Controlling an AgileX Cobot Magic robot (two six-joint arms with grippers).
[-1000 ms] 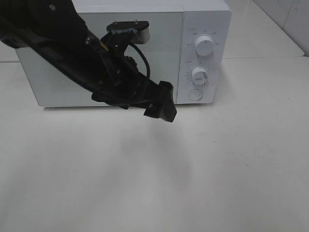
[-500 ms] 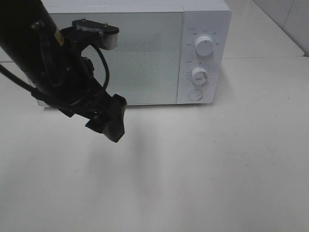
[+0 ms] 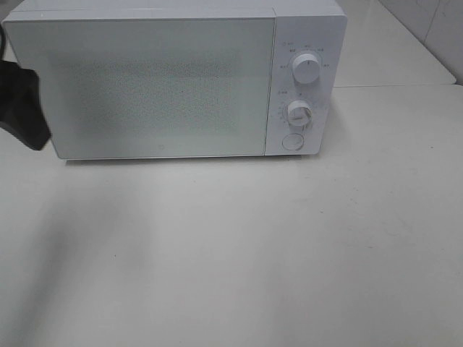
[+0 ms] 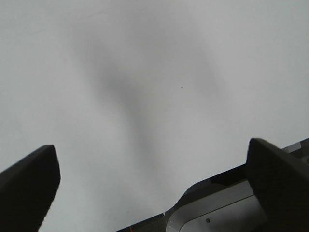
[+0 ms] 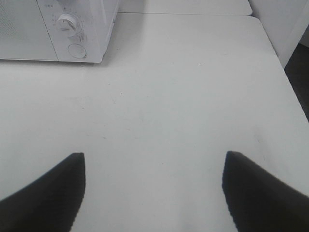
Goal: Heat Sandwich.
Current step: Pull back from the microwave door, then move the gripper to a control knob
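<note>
Sandwich of white sliced bread shows in no view, perhaps behind the shut door of the white boxy microwave oven (image 3: 145, 87). Left jaws and right jaws stand open, empty, over the pale worktop (image 3: 253, 253); the left arm (image 3: 22, 105) is nearer the oven.

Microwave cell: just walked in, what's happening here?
Nothing is being handled right now. The white microwave sits shut on the table; no sandwich shows in any view. The left pincer is open and empty over bare table, its arm showing only at the left edge of the high view, by the microwave's left end. The right pincer is also open and empty over the table.
</note>
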